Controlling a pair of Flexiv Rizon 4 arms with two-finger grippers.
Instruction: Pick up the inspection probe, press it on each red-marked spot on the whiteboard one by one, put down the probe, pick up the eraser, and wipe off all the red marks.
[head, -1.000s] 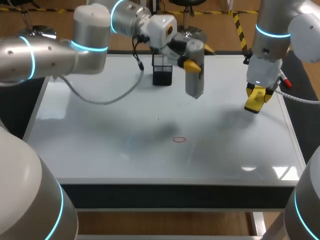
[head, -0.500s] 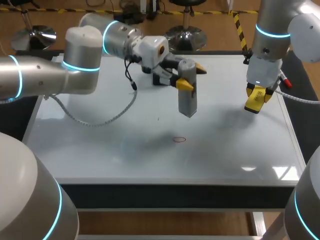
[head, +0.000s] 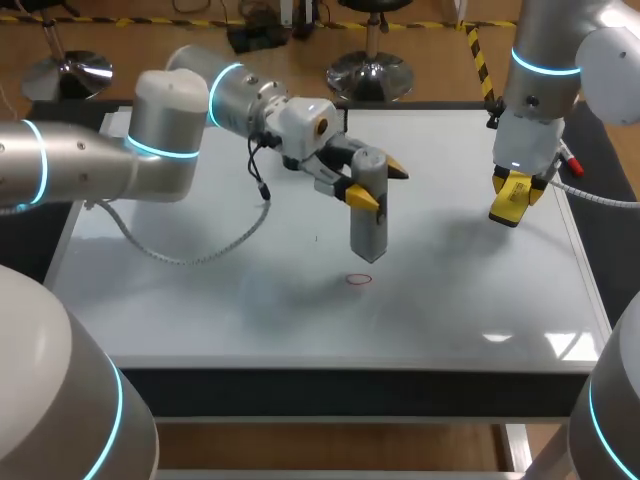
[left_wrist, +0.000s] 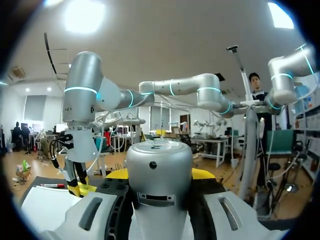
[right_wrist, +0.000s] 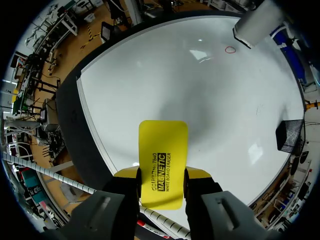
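The whiteboard (head: 200, 300) has one red mark (head: 358, 279) mid-frame; the upright probe (head: 367, 215), clamped in the left pincer (head: 365, 180), hangs just above it.

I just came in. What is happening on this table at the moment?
The left gripper holds the grey probe upright over the whiteboard. The probe's tip is close to the one red mark, but it does not touch the board. The right gripper holds the yellow eraser above the board's right side, away from the mark. The mark is not wiped yet.
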